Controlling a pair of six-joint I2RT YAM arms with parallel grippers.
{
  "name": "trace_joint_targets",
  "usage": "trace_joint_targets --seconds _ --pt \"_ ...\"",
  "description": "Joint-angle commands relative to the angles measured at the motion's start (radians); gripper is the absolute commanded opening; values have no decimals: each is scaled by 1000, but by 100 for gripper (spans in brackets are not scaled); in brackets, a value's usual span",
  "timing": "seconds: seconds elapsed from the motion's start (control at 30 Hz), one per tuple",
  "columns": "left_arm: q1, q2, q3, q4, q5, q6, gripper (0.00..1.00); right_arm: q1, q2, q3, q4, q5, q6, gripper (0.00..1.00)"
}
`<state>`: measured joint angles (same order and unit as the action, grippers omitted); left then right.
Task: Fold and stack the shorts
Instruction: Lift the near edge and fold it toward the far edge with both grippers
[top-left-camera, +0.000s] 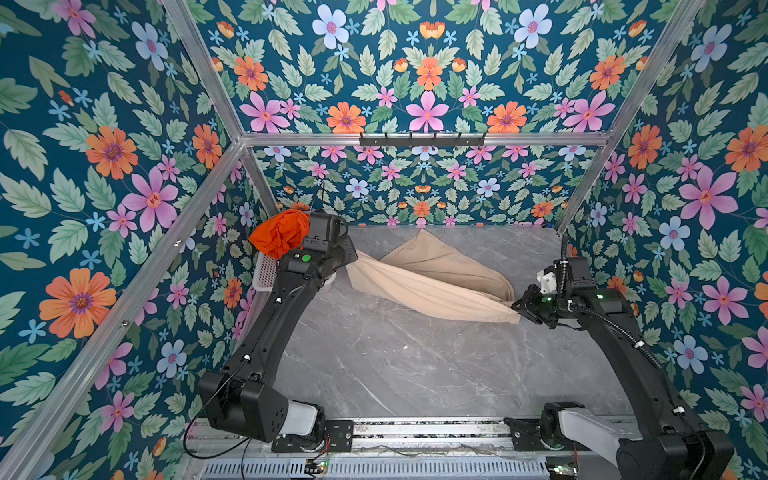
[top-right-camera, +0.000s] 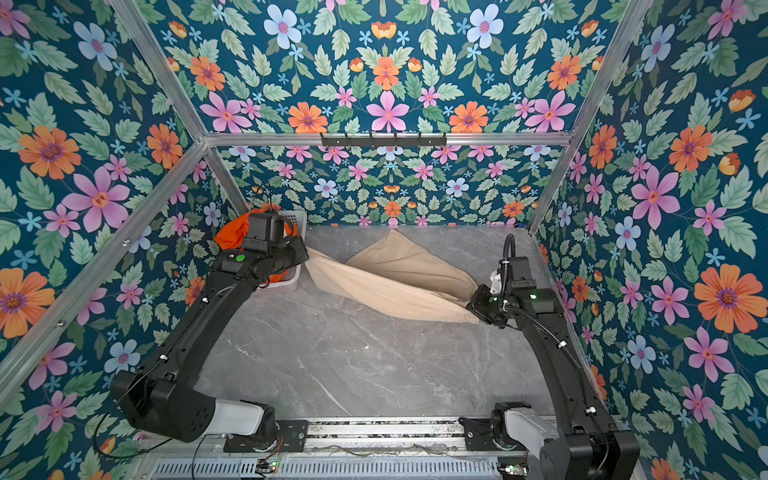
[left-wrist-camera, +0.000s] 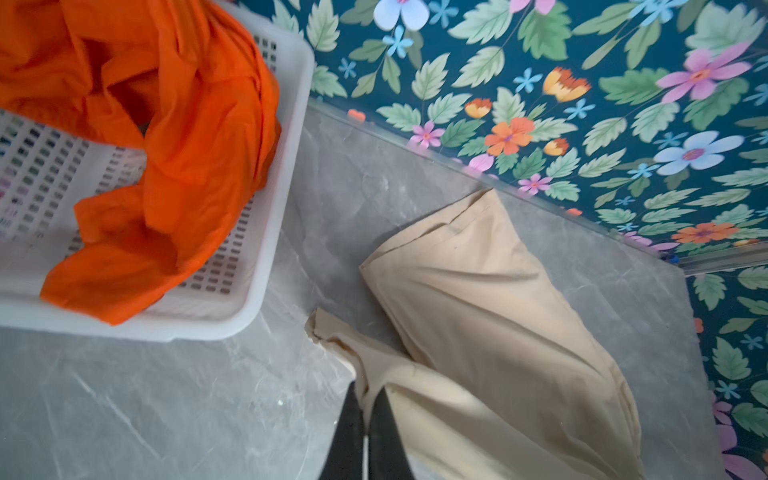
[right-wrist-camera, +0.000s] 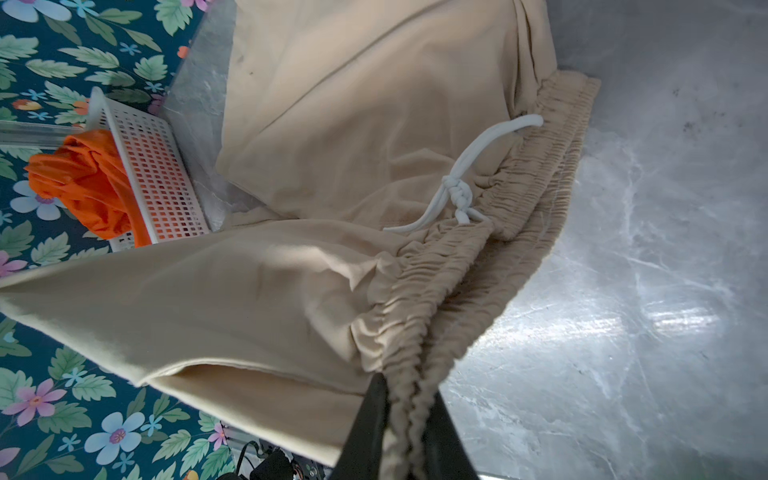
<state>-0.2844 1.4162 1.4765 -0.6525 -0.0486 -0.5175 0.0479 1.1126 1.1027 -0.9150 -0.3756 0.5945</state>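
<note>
We find the beige shorts (top-left-camera: 432, 286) at the centre of both top views, strung across the tabletop (top-left-camera: 395, 365) between two grips. The left tool (left-wrist-camera: 366, 387) is clenched on a leg edge, just beside the basket (left-wrist-camera: 291, 145). The right tool (right-wrist-camera: 407, 386) is clamped on the gathered waistband (right-wrist-camera: 519, 199), near the white drawstring (right-wrist-camera: 459, 183). We judge this opposed hold serves to draw the cloth taut for flattening. One leg is lifted in front, with the other spread out behind it. The orange shorts (top-left-camera: 279, 237) sit heaped in the basket, left of centre, not yet handled. No fold is made.
</note>
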Motion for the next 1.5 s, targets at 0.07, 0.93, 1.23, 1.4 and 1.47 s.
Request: trace_joint_targets --seconds 0.07,0.93,1.23,1.4,1.47 --pt "2 33 23 120 -36 44 0 -17 23 29 -9 8 -18 15" --pt "3 234 156 337 129 88 0 -75 30 -41 57 -59 4 14" --pt "2 391 275 364 168 99 0 -127 26 -106 86 -104 12 14" --pt "1 464 327 397 197 85 0 -153 31 -135 103 -126 13 14" --pt "-1 479 335 423 211 76 0 -166 33 -144 108 -133 13 13"
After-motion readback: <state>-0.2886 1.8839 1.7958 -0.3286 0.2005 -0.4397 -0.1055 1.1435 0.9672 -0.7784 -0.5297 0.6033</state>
